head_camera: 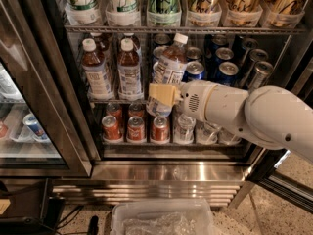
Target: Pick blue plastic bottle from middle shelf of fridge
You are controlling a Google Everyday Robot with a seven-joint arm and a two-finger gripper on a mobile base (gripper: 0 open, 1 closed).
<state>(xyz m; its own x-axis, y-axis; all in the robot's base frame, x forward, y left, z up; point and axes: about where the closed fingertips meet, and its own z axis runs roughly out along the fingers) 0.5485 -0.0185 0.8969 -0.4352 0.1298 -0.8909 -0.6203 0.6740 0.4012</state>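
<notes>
The blue plastic bottle (168, 65), holding brown drink under a white cap and a white and pale-blue label, is tilted with its cap to the upper right, in front of the middle shelf (110, 100) of the fridge (46, 87). My gripper (163, 95) reaches in from the right on a white arm and is shut on the bottle's lower part with cream-coloured fingers (161, 93). The bottle's base hangs just past the shelf's front rail.
Two similar tea bottles (96, 72) stand at the shelf's left and blue cans (226, 71) at its right. Red cans (136, 129) and small clear bottles sit on the shelf below, tall cans above. A clear plastic bin (161, 218) lies on the floor. A second glass door (24, 116) is at left.
</notes>
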